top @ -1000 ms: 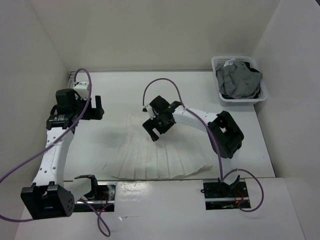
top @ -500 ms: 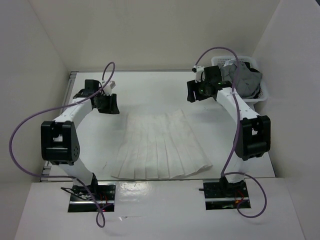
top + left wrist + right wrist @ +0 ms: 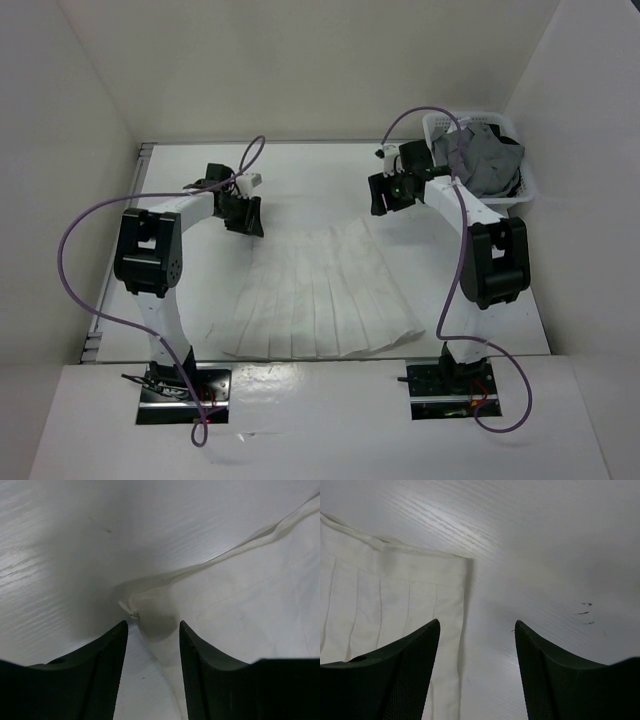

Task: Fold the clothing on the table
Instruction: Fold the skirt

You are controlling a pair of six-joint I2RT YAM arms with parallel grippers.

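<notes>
The white skirt (image 3: 320, 295) lies flat in the middle of the big white table (image 3: 300, 170), with plain white walls (image 3: 300, 70) around. The left gripper (image 3: 245, 218) and right gripper (image 3: 381, 197) hang at its far corners, fingers apart, holding nothing.

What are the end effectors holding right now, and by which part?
Nothing. The left end effector and right end effector are both open, each at a far corner of the skirt, unclamped.
</notes>
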